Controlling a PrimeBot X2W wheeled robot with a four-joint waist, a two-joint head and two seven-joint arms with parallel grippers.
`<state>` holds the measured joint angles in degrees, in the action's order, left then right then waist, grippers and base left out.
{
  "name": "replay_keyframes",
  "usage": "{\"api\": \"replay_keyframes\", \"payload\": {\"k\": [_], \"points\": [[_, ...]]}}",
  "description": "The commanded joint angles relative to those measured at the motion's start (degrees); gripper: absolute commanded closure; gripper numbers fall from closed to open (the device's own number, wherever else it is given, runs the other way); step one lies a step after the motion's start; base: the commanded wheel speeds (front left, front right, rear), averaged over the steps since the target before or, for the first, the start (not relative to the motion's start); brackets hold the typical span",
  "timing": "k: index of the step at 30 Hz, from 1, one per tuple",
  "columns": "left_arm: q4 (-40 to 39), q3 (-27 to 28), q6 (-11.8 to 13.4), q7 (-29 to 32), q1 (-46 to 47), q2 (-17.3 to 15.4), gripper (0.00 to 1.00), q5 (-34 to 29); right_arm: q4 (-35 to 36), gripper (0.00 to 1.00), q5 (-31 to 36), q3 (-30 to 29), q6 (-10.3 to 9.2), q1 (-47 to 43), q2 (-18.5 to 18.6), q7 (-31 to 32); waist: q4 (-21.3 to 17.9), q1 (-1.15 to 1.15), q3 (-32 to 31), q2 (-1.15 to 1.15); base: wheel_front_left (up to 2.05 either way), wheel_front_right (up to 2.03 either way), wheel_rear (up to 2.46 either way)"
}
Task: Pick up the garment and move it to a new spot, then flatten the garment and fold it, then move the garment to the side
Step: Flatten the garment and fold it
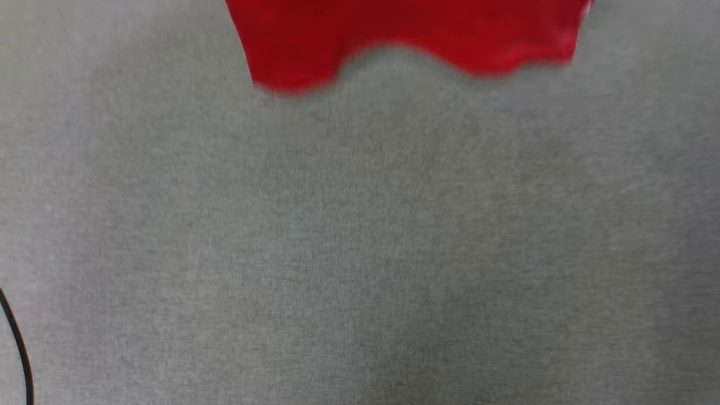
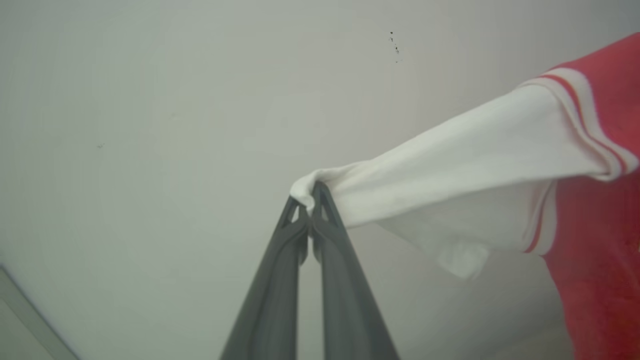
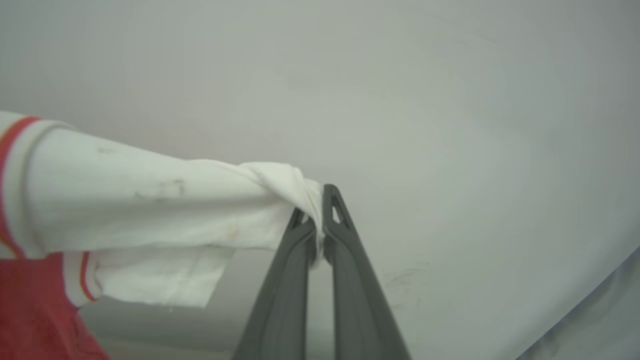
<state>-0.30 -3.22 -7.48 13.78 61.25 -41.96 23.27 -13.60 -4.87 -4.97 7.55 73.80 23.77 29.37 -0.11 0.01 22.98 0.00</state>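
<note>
Grey fabric surface [image 1: 360, 253] spreads wide, with one red shirt [image 1: 405, 39] at the top of the head view, wavy hem showing. Two grippers are at work: the left gripper [image 2: 311, 197] is clamped on one white sleeve [image 2: 450, 165], and the right gripper [image 3: 316, 212] pinches the other white sleeve [image 3: 150, 200]. One black cable [image 1: 19, 349] curls at the lower left.

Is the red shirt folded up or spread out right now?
Spread out. The left fingers pinch one white sleeve, the right fingers pinch the other, stretching the shirt wide, its red body hanging between.
</note>
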Motion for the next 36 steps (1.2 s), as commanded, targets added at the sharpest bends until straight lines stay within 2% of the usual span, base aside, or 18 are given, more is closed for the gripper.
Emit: {"api": "replay_keyframes", "payload": {"k": [1,9,15,19,24,33,36], "points": [[2.47,-1.03,0.14,-1.38,3.95,-0.3,1.0,-0.61,-1.67,1.0,1.44,-0.74,-0.12,2.99,-0.54,-1.17,1.41,-0.01,5.08,0.0,0.0,0.0,0.0],[18.38,-9.22,0.12,-11.43,24.23,0.95,1.0,-3.41,-10.72,1.0,11.5,-5.47,-0.12,16.3,-4.85,-11.12,3.28,-0.01,11.69,0.0,0.0,0.0,0.0],[28.72,-12.44,0.1,-19.14,28.99,3.93,1.0,-3.88,-16.34,1.0,16.87,-9.35,-0.12,18.01,-8.64,-18.17,4.44,-0.01,12.92,0.0,0.0,0.0,0.0],[33.73,-14.27,0.09,-22.61,25.93,5.58,1.0,-2.34,-20.2,1.0,16.75,-11.02,-0.12,14.29,-9.62,-20.6,4.85,-0.01,12.14,0.0,0.0,0.0,0.0],[36.89,-16.24,0.09,-24.95,20.45,6.94,1.0,-0.51,-23.49,1.0,15.4,-9.32,-0.12,8.5,-9.48,-22.3,4.9,-0.01,9.93,0.0,0.0,0.0,0.0],[38.05,-18.7,0.22,-27.43,1.87,9.29,1.0,3.0,-28.33,1.0,8.41,-4.84,-0.12,-7.88,-7.26,-22.25,4.74,-0.01,2.83,0.0,0.0,0.0,0.0],[37.4,-18.43,0.28,-26.19,-5.05,9.22,1.0,5.48,-29.15,1.0,5.79,-2.74,-0.12,-12.8,-5.95,-20.65,4.46,-0.01,-0.02,0.0,0.0,0.0,0.0]]}}
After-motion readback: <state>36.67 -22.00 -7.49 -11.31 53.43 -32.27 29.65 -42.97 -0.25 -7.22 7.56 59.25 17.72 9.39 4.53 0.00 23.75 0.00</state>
